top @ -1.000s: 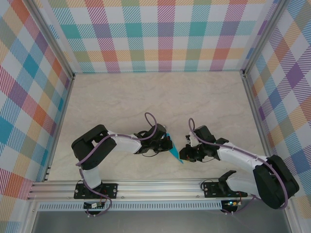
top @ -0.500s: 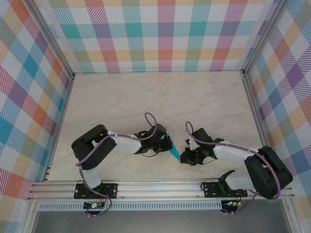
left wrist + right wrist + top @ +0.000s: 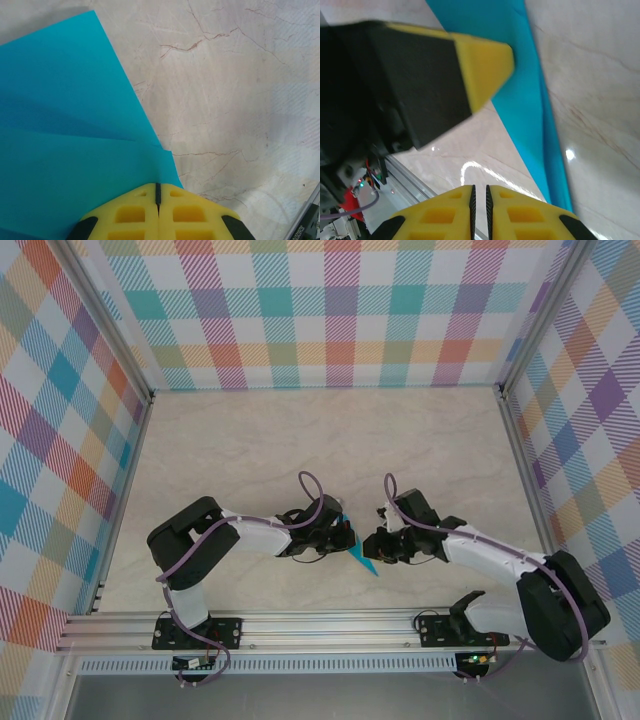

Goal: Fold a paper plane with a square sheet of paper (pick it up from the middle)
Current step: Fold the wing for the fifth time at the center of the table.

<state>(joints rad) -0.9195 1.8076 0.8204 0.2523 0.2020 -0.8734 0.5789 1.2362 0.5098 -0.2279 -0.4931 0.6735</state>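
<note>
The blue paper plane point(image 3: 362, 562) is seen lying on the desk point(image 3: 300, 440) near its front edge, between the two arms, its sharp point aimed at the front rail point(image 3: 320, 625). The left claw point(image 3: 345, 535) is shut, its yellow tips set at the paper's edge in the left wrist view; whether the paper is pinched between them or only pressed down cannot be told. The right claw point(image 3: 375, 548) is held just beside the point, its tips all but together, and nothing is seen between them.

Trouble is judged most likely from slip — the paper is thin and the desk looks smooth and glossy, so a sideways push from the right claw could drag the plane out from under the left one and leave the next crease crooked. The point could also be crumpled if pressed head-on, and the two claws are close enough to be knocked together.

The desk is finished in pale marble pattern, with light reflected off it, and is closed in on three sides by pastel checked walls point(image 3: 320, 310).
</note>
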